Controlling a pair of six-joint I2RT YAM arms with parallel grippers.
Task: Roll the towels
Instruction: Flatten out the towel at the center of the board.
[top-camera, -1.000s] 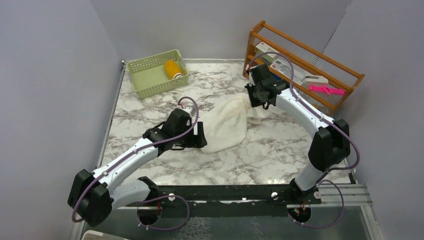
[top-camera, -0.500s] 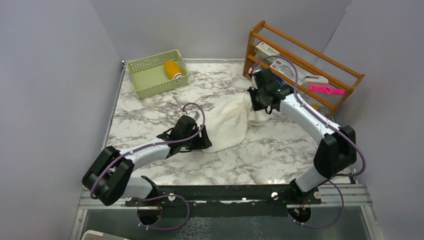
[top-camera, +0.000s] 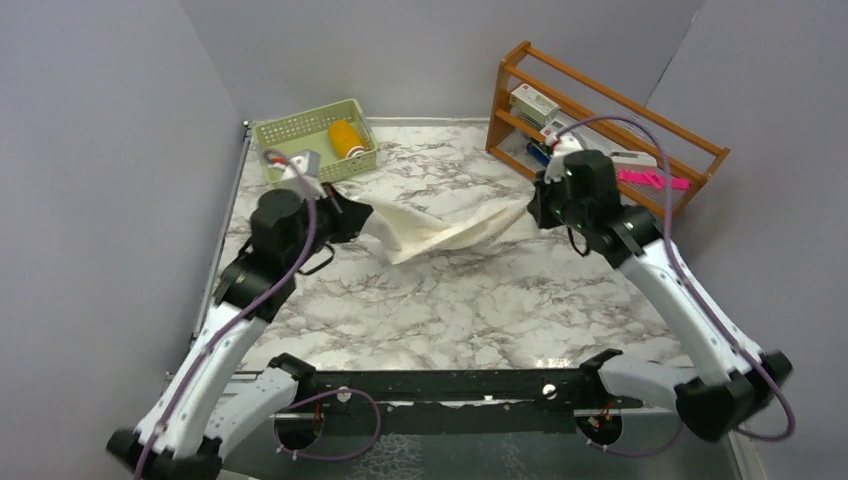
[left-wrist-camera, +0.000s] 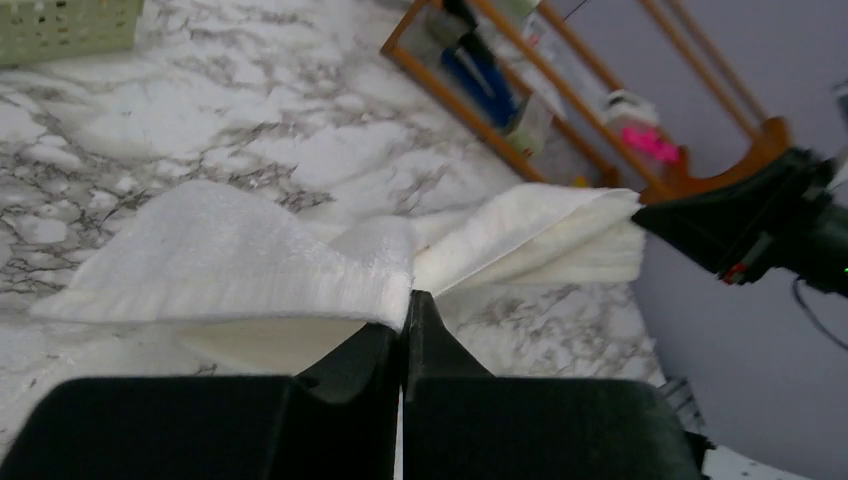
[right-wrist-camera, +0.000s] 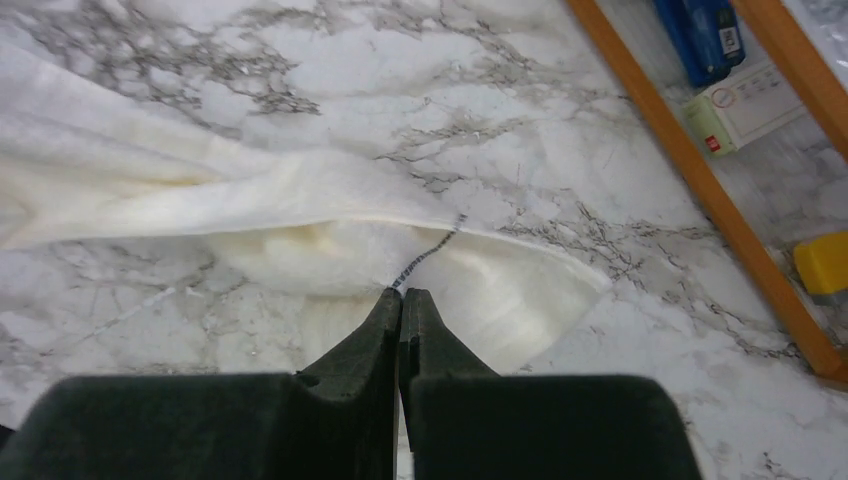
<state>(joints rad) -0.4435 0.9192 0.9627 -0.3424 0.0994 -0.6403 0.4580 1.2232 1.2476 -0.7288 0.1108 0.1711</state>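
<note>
The left gripper (left-wrist-camera: 405, 300) and right gripper (right-wrist-camera: 400, 297) each pinch one end of the white towel (top-camera: 440, 228), stretched between them over the far middle of the table (top-camera: 450, 310). This looks like spreading; next it needs laying flat for rolling.

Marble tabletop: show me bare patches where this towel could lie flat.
Widest: the marble between the cream towel and the black rail. Smaller: the back strip between green basket and wooden rack. Crowded: the band where left gripper and right gripper hold it.
</note>
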